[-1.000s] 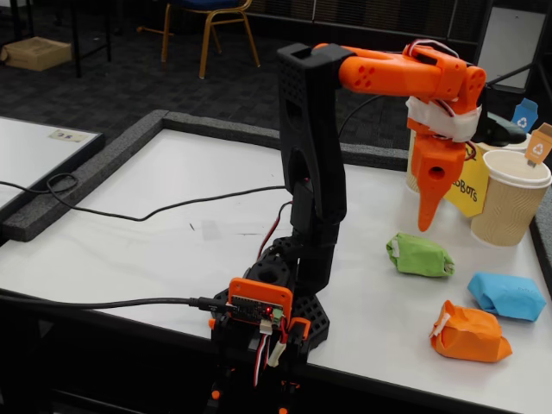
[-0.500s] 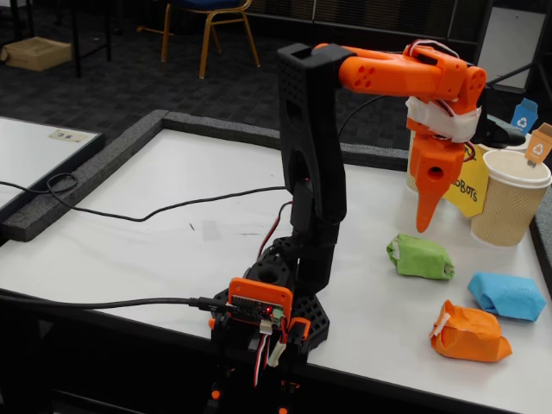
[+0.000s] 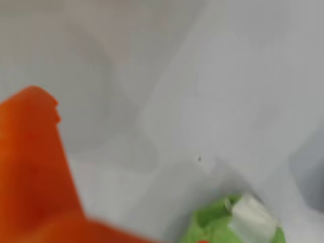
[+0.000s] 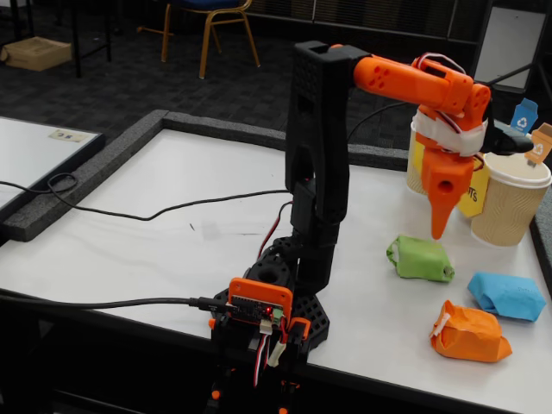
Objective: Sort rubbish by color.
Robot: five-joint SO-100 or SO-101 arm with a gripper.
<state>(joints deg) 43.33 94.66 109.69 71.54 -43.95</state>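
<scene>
wrist view: my hand point(image 3: 35, 177) is an orange blur; i cannot tell how far open it is, and it holds nothing i can see. the green wad point(image 3: 233, 223) shows at the bottom edge.

fixed view: the hand point(image 4: 439, 226) hangs just above the green wad point(image 4: 420, 259), which lies toward the bench's right edge, long axis roughly left-right.

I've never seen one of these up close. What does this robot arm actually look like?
The arm mixes black and bright orange plastic parts. Its gripper is orange and tapers to a point, with a white band above it. Red, black and white wires loop near the joints, and a small circuit board with a lit red light sits at the base.
</scene>
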